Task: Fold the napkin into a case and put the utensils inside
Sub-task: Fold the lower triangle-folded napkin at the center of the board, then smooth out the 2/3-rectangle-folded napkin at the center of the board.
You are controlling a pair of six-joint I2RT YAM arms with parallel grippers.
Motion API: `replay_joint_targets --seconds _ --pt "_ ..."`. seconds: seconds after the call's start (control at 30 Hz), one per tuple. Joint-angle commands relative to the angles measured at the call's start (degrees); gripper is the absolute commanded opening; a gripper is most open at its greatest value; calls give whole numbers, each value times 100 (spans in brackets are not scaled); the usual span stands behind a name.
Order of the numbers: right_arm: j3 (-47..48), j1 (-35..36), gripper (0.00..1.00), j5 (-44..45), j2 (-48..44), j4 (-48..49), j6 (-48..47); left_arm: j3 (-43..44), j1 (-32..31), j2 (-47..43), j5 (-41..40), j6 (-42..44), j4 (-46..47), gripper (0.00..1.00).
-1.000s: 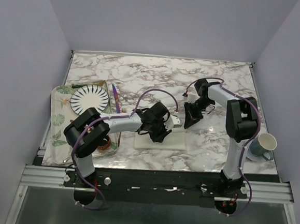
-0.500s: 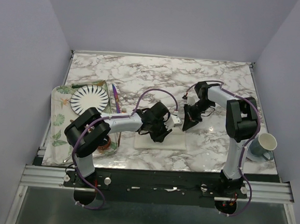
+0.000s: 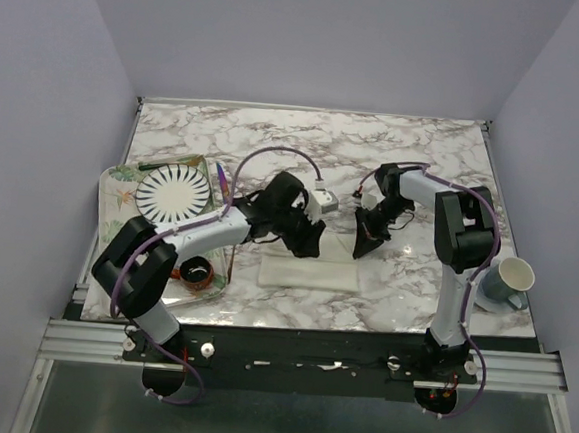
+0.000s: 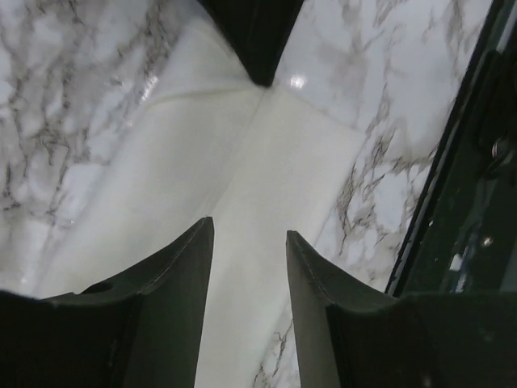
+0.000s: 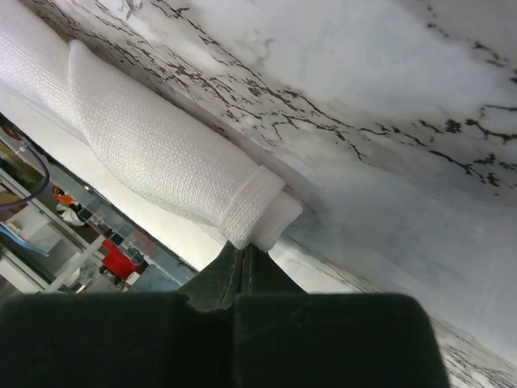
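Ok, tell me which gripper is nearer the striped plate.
Left. The left gripper hangs over the napkin, right of the plate; the right gripper sits farther right, beyond it.

The left arm (image 3: 203, 232) stretches from its base out to the right, and the left claw (image 4: 249, 234) angles downward with its two fingers standing apart and nothing between them. The right arm (image 3: 427, 187) is bent sharply at the elbow, and the right claw (image 5: 242, 257) points down with its fingers pressed together.

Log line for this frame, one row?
phase: folding | napkin: folded strip | left hand: open, empty, above napkin | right hand: shut on napkin's right end | purple utensil: beside striped plate
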Motion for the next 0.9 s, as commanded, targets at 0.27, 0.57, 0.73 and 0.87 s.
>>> replay_joint_targets --seconds 0.27,0.57,0.73,0.87 --pt "289 -11 1 550 361 254 48 -78 1288 598 2074 -4651 3727 53" --pt "254 -19 1 594 361 263 -5 -307 1314 1591 2127 -5724 4705 53" --pt "210 -19 1 559 387 298 13 -210 1305 1979 2128 -5988 4968 53" --pt "122 -19 1 541 379 333 48 -149 1226 2050 2084 -6304 5364 49"
